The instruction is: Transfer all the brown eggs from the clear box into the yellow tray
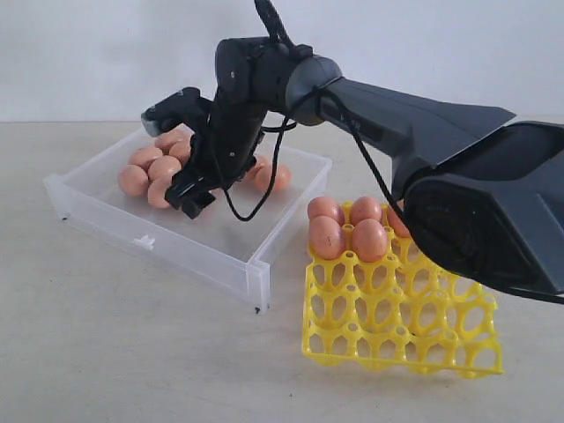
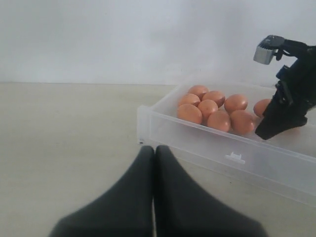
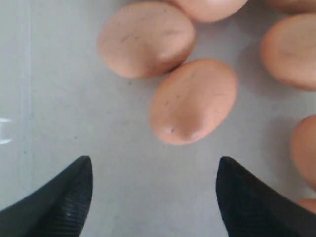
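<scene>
**Right gripper hanging wide open over the boxed eggs**

The right gripper (image 3: 155,163) is pointing down into the box (image 1: 176,242), its jaws standing wide apart and holding nothing. In the right wrist view one egg (image 3: 192,101) is lying on the box floor just ahead of the gap between the fingers (image 3: 64,197), not touching either of them. More eggs (image 1: 150,172) are lying crowded around it, bunched toward the far left corner of the box, with one or two lying on the other side of the arm. In the exterior view the tray (image 1: 397,308) is sitting on the table (image 1: 132,352) just to the right of the box. Four eggs are filling its back cells (image 1: 348,231), and a fifth is showing partly behind the arm. The front rows are standing open. The left gripper (image 2: 154,148) is held nearly level over the table, well back from the box, its jaws pressed together on nothing.
</scene>
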{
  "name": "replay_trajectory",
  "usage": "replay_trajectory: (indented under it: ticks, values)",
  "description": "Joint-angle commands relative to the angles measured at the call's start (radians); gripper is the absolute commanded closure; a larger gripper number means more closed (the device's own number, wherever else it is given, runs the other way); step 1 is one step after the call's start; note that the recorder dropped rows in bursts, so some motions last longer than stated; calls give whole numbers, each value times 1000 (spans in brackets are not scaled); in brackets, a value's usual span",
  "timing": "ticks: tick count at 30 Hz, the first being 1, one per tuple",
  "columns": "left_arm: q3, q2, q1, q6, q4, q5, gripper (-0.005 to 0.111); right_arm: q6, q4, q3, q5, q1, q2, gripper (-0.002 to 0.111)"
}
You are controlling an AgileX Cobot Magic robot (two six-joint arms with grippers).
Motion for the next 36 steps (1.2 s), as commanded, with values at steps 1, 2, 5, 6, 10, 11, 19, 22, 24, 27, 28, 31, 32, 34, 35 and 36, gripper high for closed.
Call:
replay_trajectory:
  ticks: [1,2,5,6,10,11,19,22,24,27,28,31,32,34,35,36]
  values:
    - [-3,-3,-4,1,-5,0,111,127,-18,-2,-131,-1,-47,42]
    - [-3,-3,-4,1,-5,0,111,251,-18,-2,-197,-1,-47,42]
    - [-3,-3,-4,1,-5,0,111,301,-12,-2,-325,-1,-27,42]
    - [-3,-3,-4,1,-5,0,111,292,-14,-2,-343,-1,-20,42]
    - [-3,-3,-4,1,-5,0,111,282,-25,-2,-358,-1,20,42]
    - [-3,-3,-4,1,-5,0,111,281,-34,-2,-353,-1,32,42]
    - [-3,-3,-4,1,-5,0,111,283,-97,-2,-340,-1,81,42]
    - [-3,-3,-4,1,-5,0,111,283,-134,-2,-337,-1,94,42]
    - [-3,-3,-4,1,-5,0,111,283,-176,-2,-332,-1,98,42]
    - [-3,-3,-4,1,-5,0,111,283,-201,-2,-315,-1,100,42]
    - [-3,-3,-4,1,-5,0,111,283,-201,-2,-313,-1,100,42]
    - [-3,-3,-4,1,-5,0,111,283,-195,-2,-302,-1,100,42]
    - [-3,-3,-4,1,-5,0,111,283,-195,-2,-297,-1,100,42]
    - [-3,-3,-4,1,-5,0,111,283,-195,-2,-280,-1,98,42]
    - [-3,-3,-4,1,-5,0,111,279,-195,-2,-268,-1,96,42]
    - [-3,-3,-4,1,-5,0,111,279,-195,-2,-251,-1,92,42]
